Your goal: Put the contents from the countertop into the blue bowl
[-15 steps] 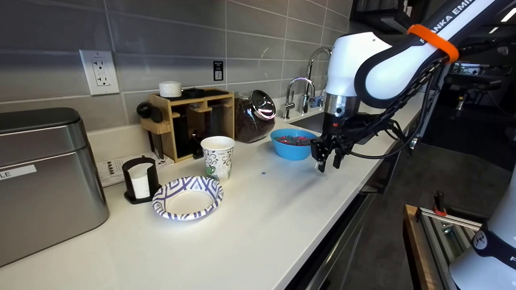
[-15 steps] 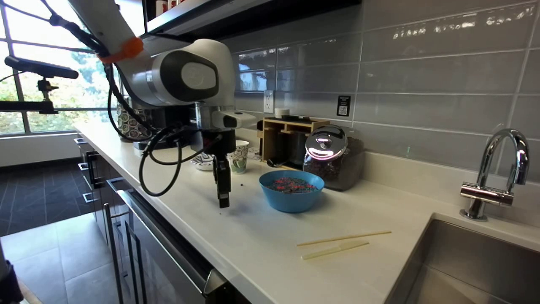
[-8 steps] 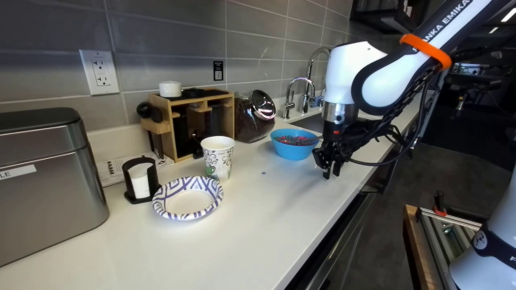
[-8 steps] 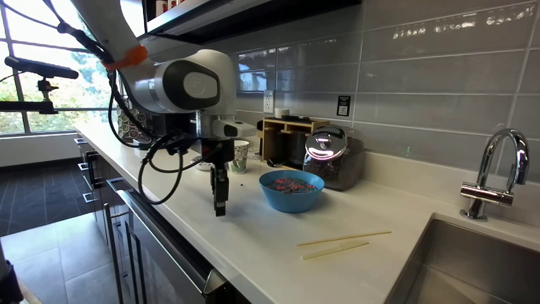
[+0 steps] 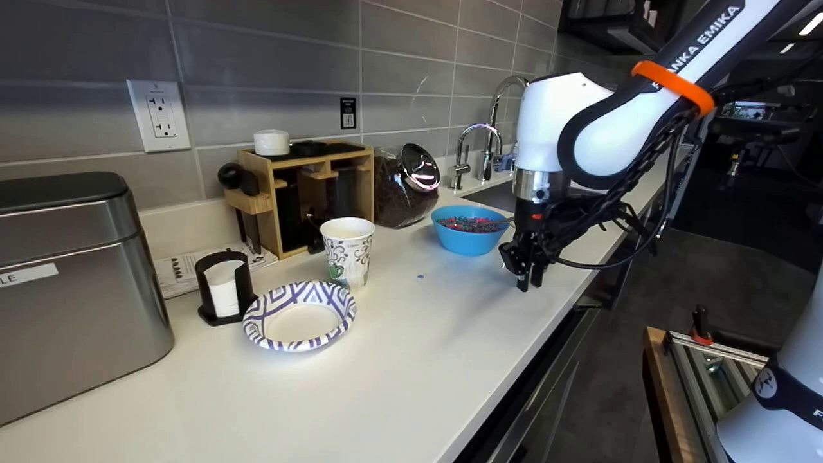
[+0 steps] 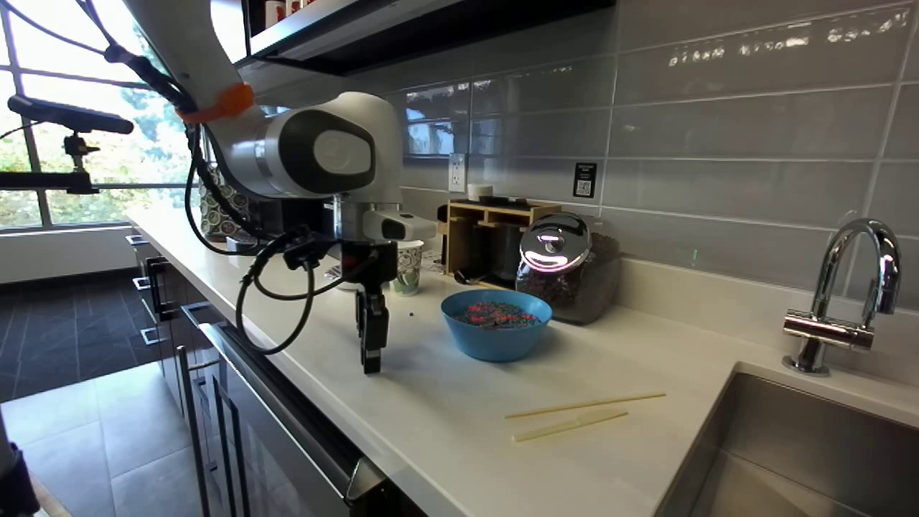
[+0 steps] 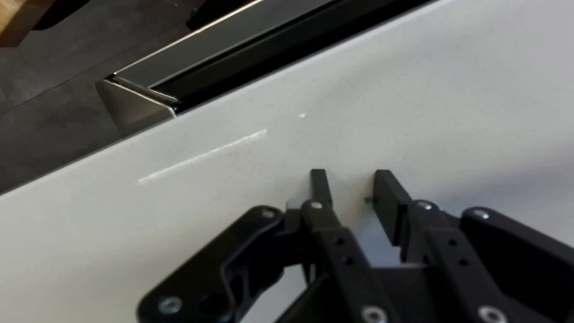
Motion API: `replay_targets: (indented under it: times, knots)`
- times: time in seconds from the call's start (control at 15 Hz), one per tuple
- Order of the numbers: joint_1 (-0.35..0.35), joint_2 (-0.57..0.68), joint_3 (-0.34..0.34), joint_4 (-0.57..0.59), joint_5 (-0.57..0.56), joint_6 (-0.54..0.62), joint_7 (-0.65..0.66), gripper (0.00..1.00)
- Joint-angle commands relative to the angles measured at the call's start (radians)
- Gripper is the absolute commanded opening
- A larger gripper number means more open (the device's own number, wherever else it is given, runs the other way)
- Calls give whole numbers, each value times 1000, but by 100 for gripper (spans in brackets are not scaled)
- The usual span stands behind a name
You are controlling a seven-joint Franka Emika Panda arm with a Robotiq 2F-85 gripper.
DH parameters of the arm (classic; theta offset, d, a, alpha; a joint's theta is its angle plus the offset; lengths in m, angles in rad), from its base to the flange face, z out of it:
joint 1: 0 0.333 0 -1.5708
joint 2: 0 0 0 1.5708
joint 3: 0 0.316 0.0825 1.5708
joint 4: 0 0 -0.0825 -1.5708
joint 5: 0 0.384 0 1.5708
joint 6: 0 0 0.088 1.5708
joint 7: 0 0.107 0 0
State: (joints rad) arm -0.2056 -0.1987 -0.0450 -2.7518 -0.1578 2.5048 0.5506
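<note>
The blue bowl [image 5: 469,244] holds many small red, green and dark pieces; it also shows in an exterior view [image 6: 495,343]. My gripper [image 5: 530,288] is low over the off-white countertop [image 5: 386,366], beside the bowl on the front-edge side [image 6: 371,370]. In the wrist view the fingers [image 7: 350,171] are parted, with no object held. A tiny green piece [image 7: 367,200] lies on the countertop between them, close to the right-hand finger in that view. A tiny blue piece [image 5: 420,276] lies on the countertop apart from the gripper; it shows as a dark dot in an exterior view [image 6: 411,314].
A patterned paper bowl [image 5: 299,316], a paper cup [image 5: 348,251] and a glass jar [image 5: 405,186] stand around the blue bowl. Two thin sticks [image 6: 585,406] lie near the sink [image 6: 790,459]. The counter's front edge [image 7: 175,117] is close to the gripper.
My gripper has moved down toward the countertop and slightly away from the bowl. The gap between its fingers looks narrower than one second ago. The bowl has not moved.
</note>
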Motion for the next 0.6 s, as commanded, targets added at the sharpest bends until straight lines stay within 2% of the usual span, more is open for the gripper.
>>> replay_targets:
  times: [0.0, 0.27, 0.4, 0.53]
  knots:
    - [11, 16, -5, 1, 30, 13, -38, 26]
    - [12, 22, -4, 3, 25, 20, -46, 16]
    - [11, 26, -5, 4, 23, 23, -51, 3]
    - [11, 30, -6, 5, 20, 26, -57, 0]
